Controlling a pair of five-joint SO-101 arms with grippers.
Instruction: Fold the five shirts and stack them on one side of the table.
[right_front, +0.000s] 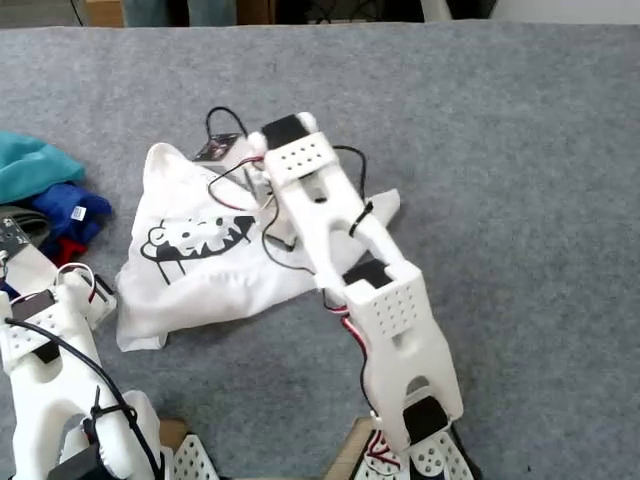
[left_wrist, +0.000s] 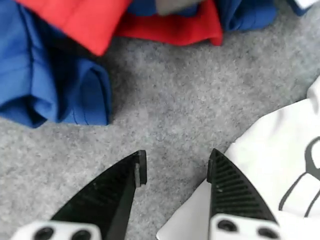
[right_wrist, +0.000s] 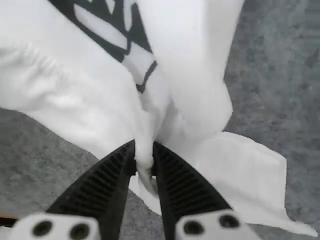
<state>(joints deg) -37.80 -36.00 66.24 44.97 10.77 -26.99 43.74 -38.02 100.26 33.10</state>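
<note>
Grey felt covers the table (right_front: 520, 150). The white shirt (right_front: 200, 260) lies crumpled left of centre. The right pincer (right_wrist: 144, 160) is clamped on a fold in its right part, and the cloth extends from there toward the near-left corner. The left pincer (left_wrist: 175, 172) stands wide just beside the shirt's left hem, near the heaped shirts (right_front: 45, 190) at the left edge.

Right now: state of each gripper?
Left gripper: open, holding nothing.
Right gripper: closed on the white shirt.
</note>
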